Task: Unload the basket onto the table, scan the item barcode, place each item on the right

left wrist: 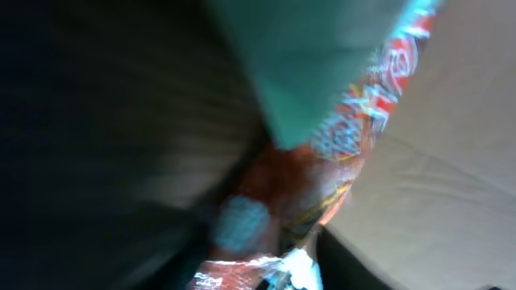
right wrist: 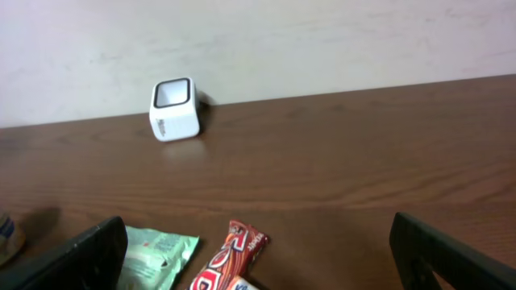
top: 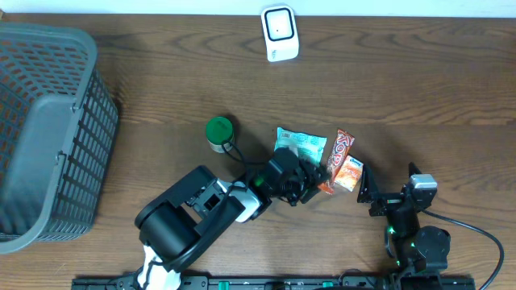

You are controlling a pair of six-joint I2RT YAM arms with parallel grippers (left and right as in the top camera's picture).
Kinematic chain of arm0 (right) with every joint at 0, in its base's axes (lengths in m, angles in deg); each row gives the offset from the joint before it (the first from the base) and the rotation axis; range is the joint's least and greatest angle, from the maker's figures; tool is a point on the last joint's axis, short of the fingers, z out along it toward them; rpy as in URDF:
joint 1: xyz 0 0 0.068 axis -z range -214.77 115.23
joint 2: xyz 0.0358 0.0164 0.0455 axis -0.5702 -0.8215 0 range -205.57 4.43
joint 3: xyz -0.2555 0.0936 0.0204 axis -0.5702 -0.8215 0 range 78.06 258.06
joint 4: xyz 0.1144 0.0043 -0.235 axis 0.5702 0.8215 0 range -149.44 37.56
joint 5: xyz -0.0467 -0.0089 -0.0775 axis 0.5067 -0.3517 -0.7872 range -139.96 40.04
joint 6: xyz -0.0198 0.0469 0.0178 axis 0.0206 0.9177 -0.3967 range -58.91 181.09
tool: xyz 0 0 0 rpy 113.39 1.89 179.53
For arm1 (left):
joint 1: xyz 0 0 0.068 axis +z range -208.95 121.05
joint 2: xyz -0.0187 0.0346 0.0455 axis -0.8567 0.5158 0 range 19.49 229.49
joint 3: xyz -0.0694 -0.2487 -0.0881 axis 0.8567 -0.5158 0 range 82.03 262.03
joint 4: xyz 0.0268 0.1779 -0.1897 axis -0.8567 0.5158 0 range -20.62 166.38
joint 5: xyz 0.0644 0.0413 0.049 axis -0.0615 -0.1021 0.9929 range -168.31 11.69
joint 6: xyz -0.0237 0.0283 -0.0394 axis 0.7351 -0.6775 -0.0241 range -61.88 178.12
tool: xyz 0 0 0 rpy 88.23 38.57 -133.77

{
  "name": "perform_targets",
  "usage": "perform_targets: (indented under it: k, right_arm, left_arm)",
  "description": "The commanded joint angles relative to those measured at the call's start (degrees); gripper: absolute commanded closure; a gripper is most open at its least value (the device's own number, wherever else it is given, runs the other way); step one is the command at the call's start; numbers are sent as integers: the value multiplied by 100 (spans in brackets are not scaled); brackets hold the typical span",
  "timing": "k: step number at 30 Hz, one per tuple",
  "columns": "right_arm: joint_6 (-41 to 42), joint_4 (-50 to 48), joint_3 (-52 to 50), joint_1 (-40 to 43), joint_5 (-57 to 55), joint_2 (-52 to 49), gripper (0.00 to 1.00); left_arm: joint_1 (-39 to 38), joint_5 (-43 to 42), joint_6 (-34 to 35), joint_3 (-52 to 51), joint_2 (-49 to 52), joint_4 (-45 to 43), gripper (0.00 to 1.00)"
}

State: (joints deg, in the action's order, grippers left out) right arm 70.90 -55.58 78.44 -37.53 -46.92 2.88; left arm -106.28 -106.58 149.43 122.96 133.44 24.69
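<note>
Left fingers [top: 314, 180] at the red bar [top: 349, 174], grip unclear in the blur; right fingers [right wrist: 81, 259] wide apart, empty.

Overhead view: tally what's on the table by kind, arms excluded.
Snack packets: 3 (teal packet, red bar, orange packet)
Green-lidded can: 1
Scanner: 1
Basket: 1
Total: 6
</note>
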Motion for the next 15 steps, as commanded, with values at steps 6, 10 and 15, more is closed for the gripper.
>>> perform_targets:
  k: [6,10,15]
  right_arm:
    - [-87,22,-7,-33,28,4,1]
    - [-87,22,-7,-33,28,4,1]
    - [-87,22,-7,-33,28,4,1]
  left_arm:
    - [-22,177,-85,-157,264,170,93]
    - [-22,168,-170,-157,238,103,93]
    - [-28,59,-614,-157,-33,-278,93]
